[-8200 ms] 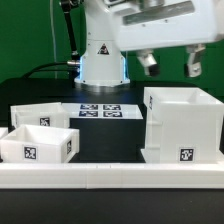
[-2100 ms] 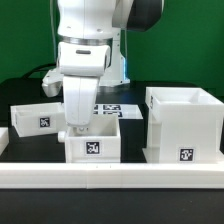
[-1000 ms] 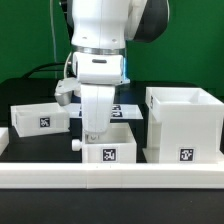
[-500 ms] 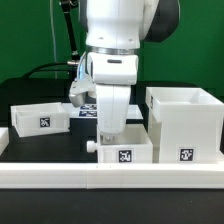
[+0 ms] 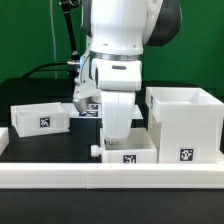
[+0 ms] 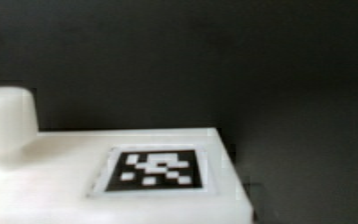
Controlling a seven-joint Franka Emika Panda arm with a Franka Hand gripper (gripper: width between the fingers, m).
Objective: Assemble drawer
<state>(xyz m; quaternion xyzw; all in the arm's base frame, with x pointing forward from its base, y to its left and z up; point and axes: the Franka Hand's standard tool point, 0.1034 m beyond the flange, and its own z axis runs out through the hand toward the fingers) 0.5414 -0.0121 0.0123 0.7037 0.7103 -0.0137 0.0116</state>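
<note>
1. A white robot arm (image 5: 115, 40) stands upright over the near middle of a black table (image 5: 50, 145). Its two-finger gripper (image 5: 120, 138) is lowered to a small white open-topped plastic tray (image 5: 140, 155).
2. The fingertips dip behind the tray's wall, so whether the jaws are spread or pinching the wall cannot be told.
3. The tray sits just left of a large white cube-like plastic housing (image 5: 185, 120) in the exterior view, close behind a long low white rail (image 5: 60, 178). Whether tray and housing touch is unclear.
4. A black-and-white square tag (image 5: 130, 158) faces the camera on the tray, and a white round knob (image 5: 95, 151) juts from its left end.
5. A second white open-topped tray (image 5: 40, 117) rests well apart at far left.
6. The blurred wrist view shows the tray (image 6: 87, 150), its tag (image 6: 155, 168) and the knob (image 6: 2, 120).
</note>
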